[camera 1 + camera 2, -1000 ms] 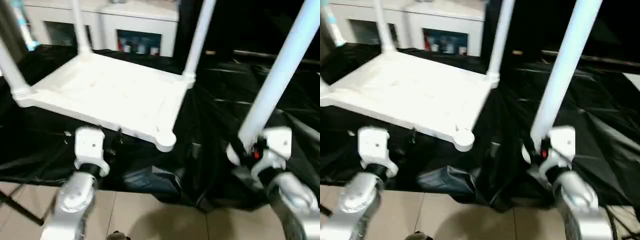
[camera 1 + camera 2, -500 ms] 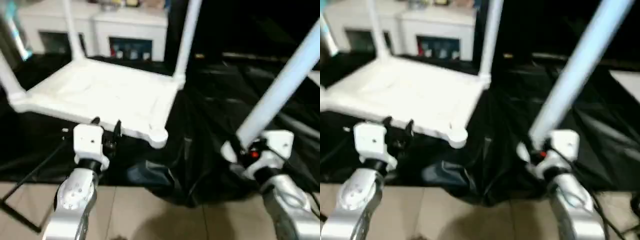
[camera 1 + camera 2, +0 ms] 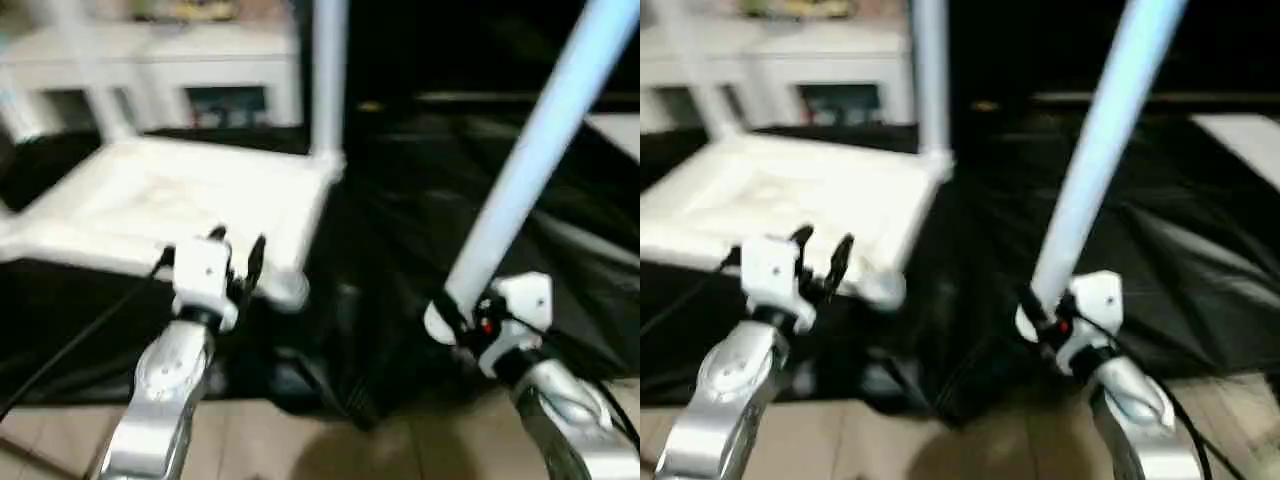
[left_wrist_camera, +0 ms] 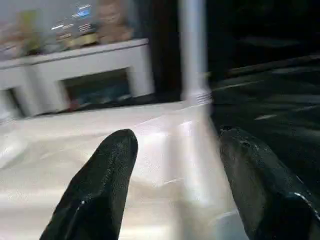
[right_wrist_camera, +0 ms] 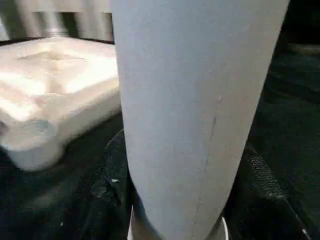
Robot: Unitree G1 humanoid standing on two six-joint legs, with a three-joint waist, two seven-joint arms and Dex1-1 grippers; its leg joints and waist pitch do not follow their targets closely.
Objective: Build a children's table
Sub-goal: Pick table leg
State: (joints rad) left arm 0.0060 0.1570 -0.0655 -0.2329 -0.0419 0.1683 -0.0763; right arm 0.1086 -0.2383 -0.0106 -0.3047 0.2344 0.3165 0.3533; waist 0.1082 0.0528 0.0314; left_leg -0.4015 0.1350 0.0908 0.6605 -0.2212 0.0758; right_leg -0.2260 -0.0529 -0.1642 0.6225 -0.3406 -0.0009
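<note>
The children's table top (image 3: 150,205) lies upside down on black sheeting. White legs stand in its sockets, one at the far right corner (image 3: 328,80) and one at the back left (image 3: 85,70). My left gripper (image 3: 238,242) is open and held up at the top's near edge, beside the empty near right corner socket (image 3: 287,290). In the left wrist view its fingers (image 4: 100,185) frame the ribbed top (image 4: 165,150). My right gripper (image 3: 452,312) is shut on the lower end of a loose leg (image 3: 535,160), which leans up to the right. That leg (image 5: 195,100) sits between the right fingers.
A white cabinet (image 3: 150,60) with glass doors stands behind the table top. Crumpled black sheeting (image 3: 420,210) covers the work surface and hangs over its near edge. Beige floor tiles (image 3: 300,440) lie below. A black cable (image 3: 80,335) runs from my left wrist.
The view has swung, shifting the whole scene left. My left gripper has risen from below the near edge to the level of the table top. The right gripper still holds the leg.
</note>
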